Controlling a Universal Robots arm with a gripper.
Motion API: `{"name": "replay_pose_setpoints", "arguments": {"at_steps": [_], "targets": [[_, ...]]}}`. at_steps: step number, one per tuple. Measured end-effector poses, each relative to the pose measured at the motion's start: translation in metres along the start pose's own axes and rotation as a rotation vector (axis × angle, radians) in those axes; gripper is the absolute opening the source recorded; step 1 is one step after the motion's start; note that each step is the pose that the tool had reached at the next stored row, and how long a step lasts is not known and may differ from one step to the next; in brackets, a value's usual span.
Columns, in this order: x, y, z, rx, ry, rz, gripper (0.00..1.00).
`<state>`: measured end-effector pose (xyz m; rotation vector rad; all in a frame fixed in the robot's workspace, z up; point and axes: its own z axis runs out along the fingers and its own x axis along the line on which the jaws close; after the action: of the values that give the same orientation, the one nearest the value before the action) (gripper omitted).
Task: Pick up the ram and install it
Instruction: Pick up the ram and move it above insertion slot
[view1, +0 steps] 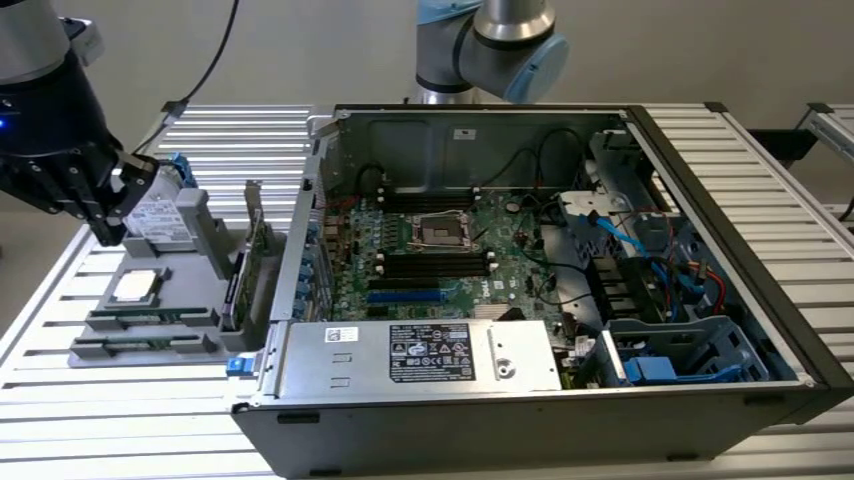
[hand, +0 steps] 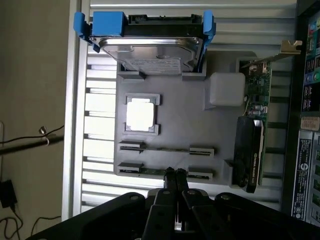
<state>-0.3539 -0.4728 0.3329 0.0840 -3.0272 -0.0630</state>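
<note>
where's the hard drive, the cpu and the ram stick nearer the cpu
hard drive (hand: 150, 54), wrist view, on its metal top face
cpu (hand: 140, 114), wrist view, middle of its silver lid
ram stick nearer the cpu (hand: 167, 148), wrist view, mid-length on its thin upper edge

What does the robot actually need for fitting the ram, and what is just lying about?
For the job:
gripper, shut
ram sticks in the grey tray
motherboard slots in the open case

Lying about:
hard drive
processor chip
expansion card
</note>
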Motion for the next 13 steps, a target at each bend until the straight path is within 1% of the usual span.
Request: {"name": "replay_pose_setpoints", "arguments": {"at_steps": [10, 13], "targets": [[-0.0007, -0.0003, 0.0062, 0.0118, 0.0069, -0.182, 0.10], [-0.0009, -0.0004, 0.0081, 0.0134, 0.0089, -0.237, 0.10]]}}
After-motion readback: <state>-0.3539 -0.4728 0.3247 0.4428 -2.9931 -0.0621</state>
